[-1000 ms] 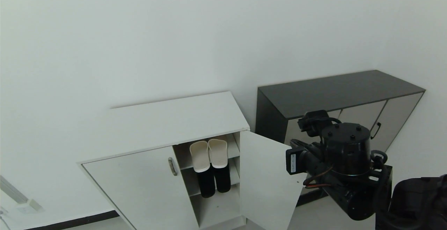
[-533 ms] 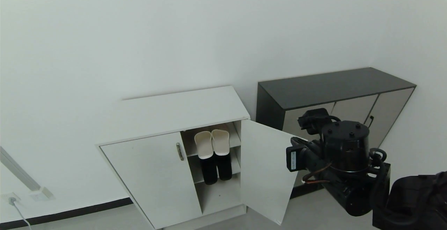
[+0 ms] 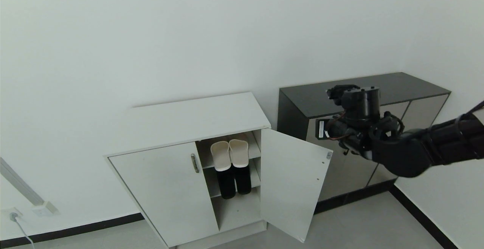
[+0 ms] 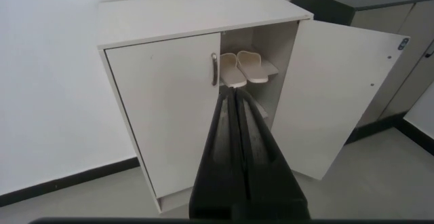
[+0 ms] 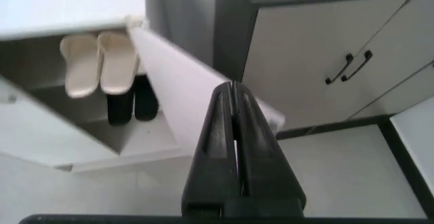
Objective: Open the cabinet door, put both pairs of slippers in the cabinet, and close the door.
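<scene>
I treat the open door (image 3: pixel 291 181), hinged at the right side of the cabinet (image 3: pixel 189 115), as a light, stiff, free-swinging panel; push its outer face near the free edge. Inside the cabinet, the white slippers (image 3: pixel 229 153) sit above the black slippers (image 3: pixel 234 183). The right gripper (image 5: pixel 234 88) and left gripper (image 4: pixel 232 95) are pressed together, empty. The door's handle and hinges are hidden.

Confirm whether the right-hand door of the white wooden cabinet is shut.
No, the white door stands swung open, exposing the cream slippers and black slippers inside.
</scene>
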### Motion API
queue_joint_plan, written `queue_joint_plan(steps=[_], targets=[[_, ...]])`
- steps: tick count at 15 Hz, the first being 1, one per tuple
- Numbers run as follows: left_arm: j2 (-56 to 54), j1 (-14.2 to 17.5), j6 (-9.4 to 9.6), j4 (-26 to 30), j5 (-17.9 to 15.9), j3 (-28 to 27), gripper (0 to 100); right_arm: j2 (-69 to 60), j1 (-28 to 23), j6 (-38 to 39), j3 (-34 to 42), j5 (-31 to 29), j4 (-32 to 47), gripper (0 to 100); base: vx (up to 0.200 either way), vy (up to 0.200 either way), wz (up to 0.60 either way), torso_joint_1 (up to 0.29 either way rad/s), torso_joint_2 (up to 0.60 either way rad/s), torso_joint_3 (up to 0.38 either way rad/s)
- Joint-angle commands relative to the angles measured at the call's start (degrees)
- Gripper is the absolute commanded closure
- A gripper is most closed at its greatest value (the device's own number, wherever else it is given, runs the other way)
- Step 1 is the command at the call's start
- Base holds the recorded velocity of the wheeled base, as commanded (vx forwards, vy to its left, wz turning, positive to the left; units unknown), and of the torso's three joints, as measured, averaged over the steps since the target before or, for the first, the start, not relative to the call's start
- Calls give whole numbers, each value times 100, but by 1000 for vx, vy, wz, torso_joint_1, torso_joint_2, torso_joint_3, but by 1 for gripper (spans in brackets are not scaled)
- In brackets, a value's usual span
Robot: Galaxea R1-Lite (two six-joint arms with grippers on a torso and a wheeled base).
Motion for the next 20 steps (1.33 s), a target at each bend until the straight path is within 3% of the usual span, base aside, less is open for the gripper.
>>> queue_joint_plan(steps=[1, 5, 20], targets=[[8, -2, -2, -1, 2, 0, 100, 1175, -605, 393, -1668, 295, 1063, 100, 0, 0, 0, 0, 0, 0], [8, -2, -2, -1, 2, 0, 100, 2028, -1018, 472, -2731, 392, 1546, 100, 0, 0, 0, 0, 0, 0], [8, -2, -11, -1, 2, 0, 100, 2300, -1045, 665, -2318, 673, 1511, 100, 0, 0, 0, 0, 0, 0]])
